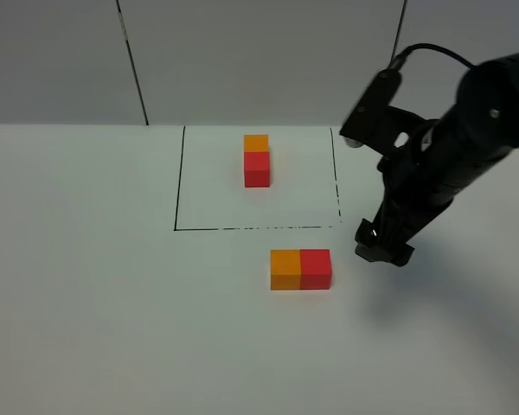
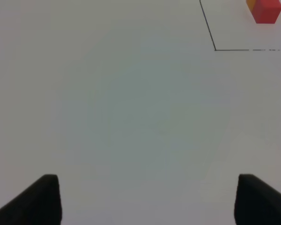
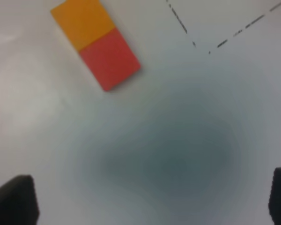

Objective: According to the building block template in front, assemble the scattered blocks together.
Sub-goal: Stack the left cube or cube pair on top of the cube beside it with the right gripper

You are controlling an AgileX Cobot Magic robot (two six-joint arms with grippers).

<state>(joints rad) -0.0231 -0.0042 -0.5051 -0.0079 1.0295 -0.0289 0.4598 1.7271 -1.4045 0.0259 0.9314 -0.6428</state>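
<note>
At the left of the high view you have only the white table (image 1: 78, 285); the left gripper does not appear there. Its wrist camera shows the left gripper (image 2: 147, 201) with its dark fingers spread wide, holding nothing, with only tabletop between them. A corner of the black outline (image 2: 215, 49) lies beyond.

Moving to the upper centre of the high view, the black outline (image 1: 180, 190) frames the template (image 1: 257, 161) — an orange half joined to a red half, with the red half nearer the camera.

Just below the outline's front line, in the lower centre, sit the scattered blocks. The loose orange cube (image 1: 285, 269) is on the left and the loose red cube (image 1: 316, 268) on the right, their faces touching.

Further right, your right gripper (image 1: 382, 249) points down close to the table. It is just beside the loose red cube but apart from it. In its wrist camera the right gripper (image 3: 147, 201) is wide open and holds nothing — the joined pair lies ahead of it.
</note>
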